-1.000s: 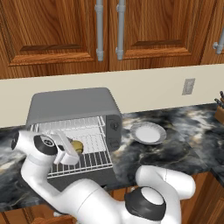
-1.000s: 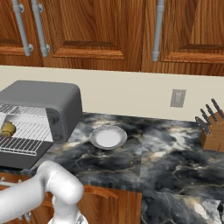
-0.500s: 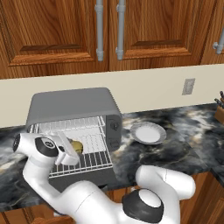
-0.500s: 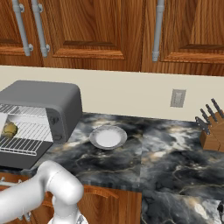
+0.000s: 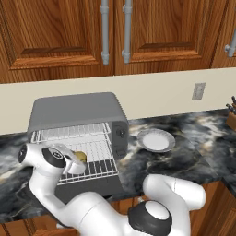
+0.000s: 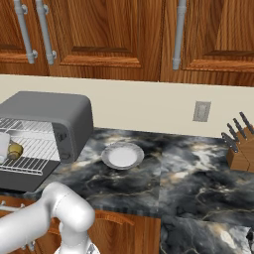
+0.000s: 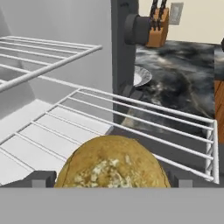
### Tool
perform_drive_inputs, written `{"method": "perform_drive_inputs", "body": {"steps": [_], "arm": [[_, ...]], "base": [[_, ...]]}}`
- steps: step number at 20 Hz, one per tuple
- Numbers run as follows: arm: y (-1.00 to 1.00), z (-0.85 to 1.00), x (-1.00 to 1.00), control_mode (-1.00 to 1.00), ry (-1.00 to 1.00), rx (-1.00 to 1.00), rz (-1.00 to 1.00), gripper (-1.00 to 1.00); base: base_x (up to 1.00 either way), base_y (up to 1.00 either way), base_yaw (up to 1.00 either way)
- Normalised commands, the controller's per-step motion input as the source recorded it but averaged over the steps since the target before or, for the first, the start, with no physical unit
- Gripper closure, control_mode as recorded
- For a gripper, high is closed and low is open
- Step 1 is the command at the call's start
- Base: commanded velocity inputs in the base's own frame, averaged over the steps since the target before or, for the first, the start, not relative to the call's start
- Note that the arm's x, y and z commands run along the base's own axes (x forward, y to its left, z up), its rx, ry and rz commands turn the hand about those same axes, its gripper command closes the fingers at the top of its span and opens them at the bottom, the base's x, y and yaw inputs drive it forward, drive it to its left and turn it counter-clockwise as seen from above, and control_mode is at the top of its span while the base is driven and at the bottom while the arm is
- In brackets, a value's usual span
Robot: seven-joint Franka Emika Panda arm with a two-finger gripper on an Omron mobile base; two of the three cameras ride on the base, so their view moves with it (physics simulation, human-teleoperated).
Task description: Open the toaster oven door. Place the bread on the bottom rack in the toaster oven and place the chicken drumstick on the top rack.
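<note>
Grey, boxy toaster oven (image 5: 76, 110) on a black marbled stone counter (image 5: 193, 152), left base view: its dark door (image 5: 87, 188) lies folded down and only the lower silver wire shelf is slid out. The small round yellowish-brown bread roll (image 5: 79, 157) is held above the bottom rack (image 5: 97, 167), beneath the top rack (image 5: 73, 132). The white arm's gripper (image 5: 73, 162) is at the roll, jaws closed on it, holding it. A white round plate (image 5: 156, 140) lies just right of the oven. Right base view: the roll (image 6: 14, 149) is held over the lower shelf (image 6: 25, 163); a wooden knife block (image 6: 240, 151) stands far right. Hand view: the roll (image 7: 111, 164) is gripped between the finger tips (image 7: 39, 178), above the lower wires (image 7: 144, 127).
</note>
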Motion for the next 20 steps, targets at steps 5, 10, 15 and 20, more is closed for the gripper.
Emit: {"method": "perform_drive_inputs", "body": {"steps": [5, 10, 15, 20], "arm": [[0.38, -0.89, -0.26, -1.0, 0.2, 0.0, 0.13, -1.0], [0.41, -0.93, -0.39, -1.0, 0.1, 0.0, 0.12, -1.0], [0.42, -0.94, -0.39, -1.0, 0.0, 0.0, 0.12, -1.0], [0.44, -0.94, -0.39, -1.0, 0.0, 0.0, 0.11, -1.0]], "base": [[0.0, 0.0, 0.0], [0.0, 0.0, 0.0], [0.0, 0.0, 0.0], [0.0, 0.0, 0.0]]}}
